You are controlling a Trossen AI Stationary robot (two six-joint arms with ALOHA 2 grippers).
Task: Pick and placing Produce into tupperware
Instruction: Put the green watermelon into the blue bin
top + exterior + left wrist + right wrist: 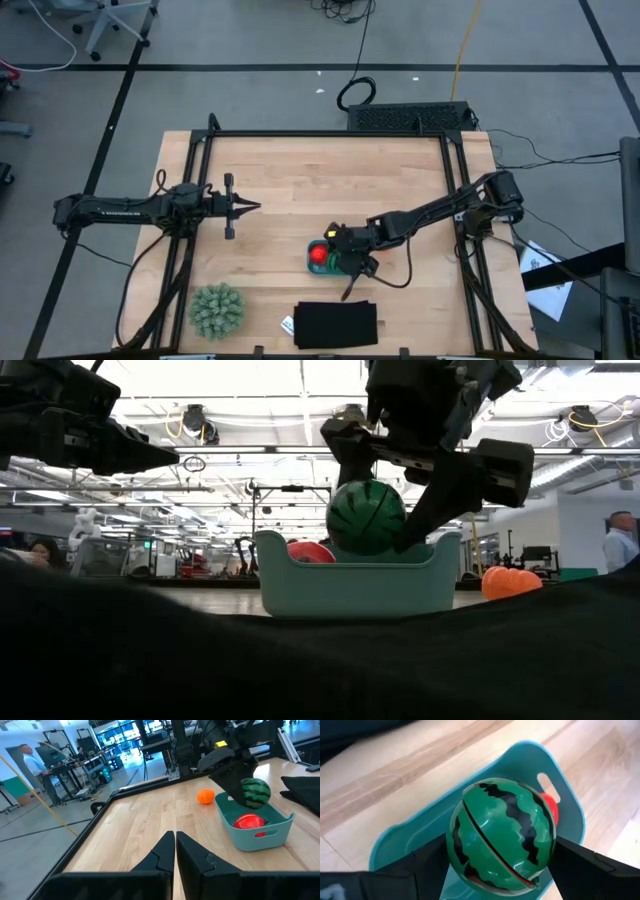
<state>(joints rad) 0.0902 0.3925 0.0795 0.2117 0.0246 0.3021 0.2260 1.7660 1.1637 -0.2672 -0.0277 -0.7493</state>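
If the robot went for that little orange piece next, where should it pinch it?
Probably across the round middle of the orange piece, coming straight down from above: it sits alone on bare wood beside the teal tub, so fingers fit either side. The right gripper holds the striped green piece.

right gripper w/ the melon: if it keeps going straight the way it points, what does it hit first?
Probably the floor of the shallow teal-blue plastic tub. The right gripper holds the dark green striped toy watermelon directly above it, beside the red round piece. The remaining height is unclear.
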